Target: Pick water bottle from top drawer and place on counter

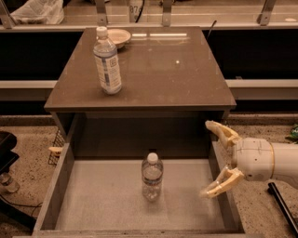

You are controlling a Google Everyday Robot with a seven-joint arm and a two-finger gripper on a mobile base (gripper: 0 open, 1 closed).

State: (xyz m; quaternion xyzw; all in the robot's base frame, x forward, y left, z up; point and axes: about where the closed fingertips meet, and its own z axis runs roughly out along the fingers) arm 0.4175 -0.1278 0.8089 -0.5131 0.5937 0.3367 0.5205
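The water bottle (pixel 152 176), small, clear and ribbed with a white cap, stands upright in the middle of the open top drawer (pixel 65 181) on its pale grey liner. My gripper (pixel 215 158) is open, its two cream fingers spread wide over the drawer's right wall, to the right of the bottle and apart from it. The glossy brown counter (pixel 163 69) lies above and behind the drawer.
A larger bottle with a white-and-blue label (pixel 107 61) stands on the counter's left side. A pale bowl (pixel 118 36) sits at the counter's back edge. A pale ledge with metal brackets (pixel 186 14) runs behind. Speckled floor lies on both sides.
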